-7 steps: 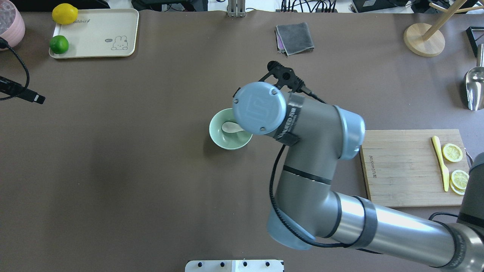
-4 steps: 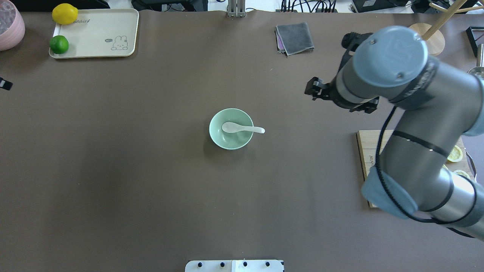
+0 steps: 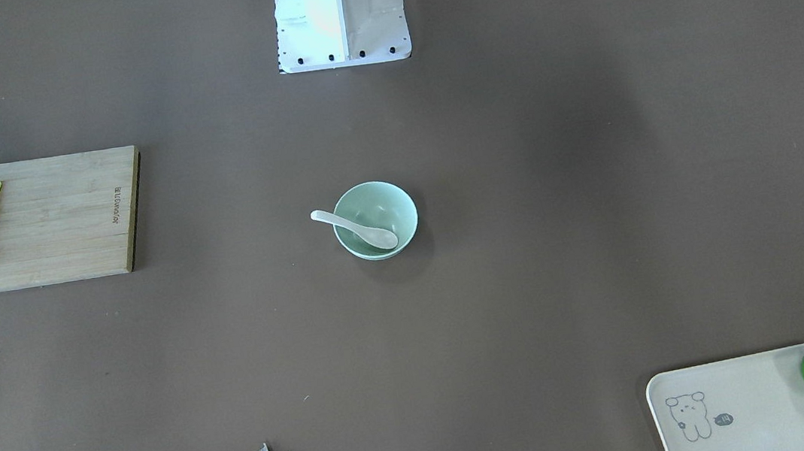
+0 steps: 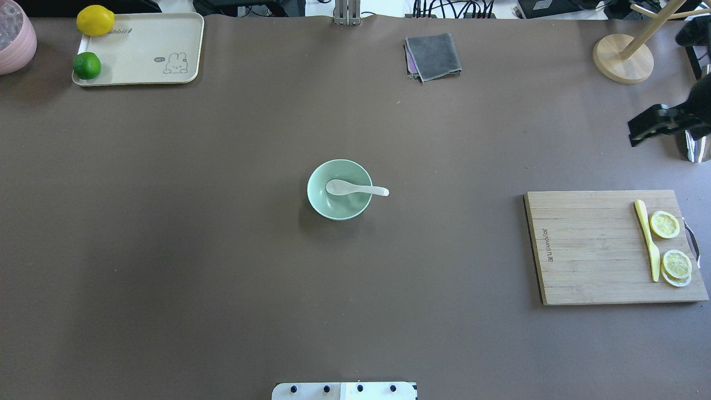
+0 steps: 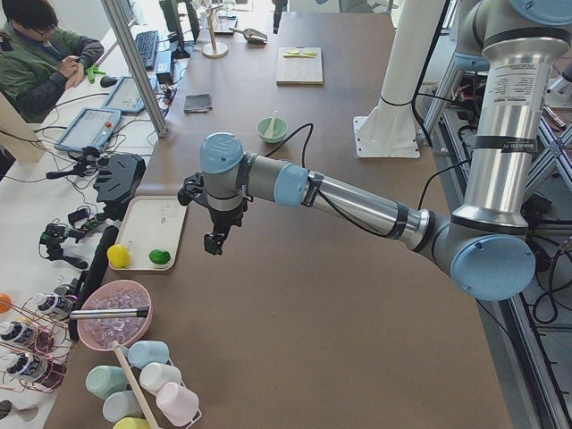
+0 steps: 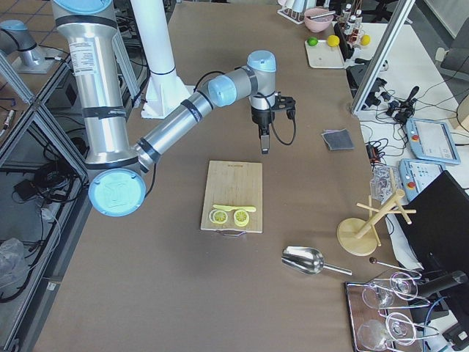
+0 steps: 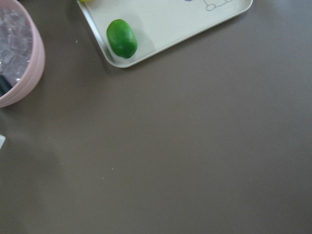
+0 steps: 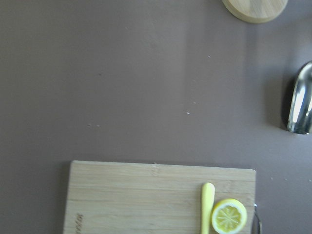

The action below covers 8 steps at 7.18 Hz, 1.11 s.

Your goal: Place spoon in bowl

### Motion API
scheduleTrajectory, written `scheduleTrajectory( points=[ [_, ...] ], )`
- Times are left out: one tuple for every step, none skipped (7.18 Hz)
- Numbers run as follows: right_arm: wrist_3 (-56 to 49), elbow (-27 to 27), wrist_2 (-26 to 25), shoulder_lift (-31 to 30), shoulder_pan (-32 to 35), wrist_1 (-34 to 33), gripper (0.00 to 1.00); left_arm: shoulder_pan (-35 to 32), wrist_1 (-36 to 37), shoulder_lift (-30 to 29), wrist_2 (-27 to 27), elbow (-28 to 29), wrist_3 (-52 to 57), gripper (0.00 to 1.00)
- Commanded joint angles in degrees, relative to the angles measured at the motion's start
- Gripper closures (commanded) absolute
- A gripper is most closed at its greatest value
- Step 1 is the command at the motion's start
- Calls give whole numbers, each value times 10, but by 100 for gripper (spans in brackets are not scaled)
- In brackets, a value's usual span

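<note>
The white spoon [image 4: 355, 190] lies in the pale mint-green bowl [image 4: 333, 205] at the table's middle, scoop inside and handle resting over the rim toward the right. Both also show in the front-facing view, spoon [image 3: 357, 229] and bowl [image 3: 401, 214]. No gripper touches them. My right gripper [image 4: 647, 126] is far off at the right edge, above the far side of the cutting board; only part of it shows and I cannot tell its state. My left gripper [image 5: 214, 241] shows only in the exterior left view, hanging near the cream tray; I cannot tell its state.
A wooden cutting board [image 4: 589, 247] with a yellow knife [image 4: 647, 239] and lemon slices lies right. A grey cloth [image 4: 433, 55] is at the back. A cream tray [image 4: 144, 50] with a lime and a lemon, and a pink bowl [image 4: 14, 33], sit far left. A metal scoop [image 4: 694, 147] and a wooden stand [image 4: 622, 58] are far right.
My right arm has swung away from over the bowl to the right edge of the table. The spoon stays in the bowl. The left gripper has left the overhead view.
</note>
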Motion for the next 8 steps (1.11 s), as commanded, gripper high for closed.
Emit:
scheduleTrajectory(
  points=[
    [-181,-30,105,-115,136,7,0,-10,2,40,3,38,28,1],
    [-230,-43,100,-151,173,9,0,-24,-27,40,2,38,25,1],
    [-248,-70,99,-182,218,9,0,-25,-22,40,5,44,23,1],
    [-248,-97,98,-194,242,10,0,-31,-22,52,4,28,26,1],
    [-247,-106,99,-195,249,9,0,-33,-28,93,5,8,27,1],
    [-244,-98,105,-196,250,9,0,-38,-27,97,15,4,27,1],
    [-244,-99,123,-194,250,10,0,-39,-27,99,23,3,27,1],
    [-244,-98,145,-194,250,10,0,-39,-27,101,23,-9,28,1]
  ],
)
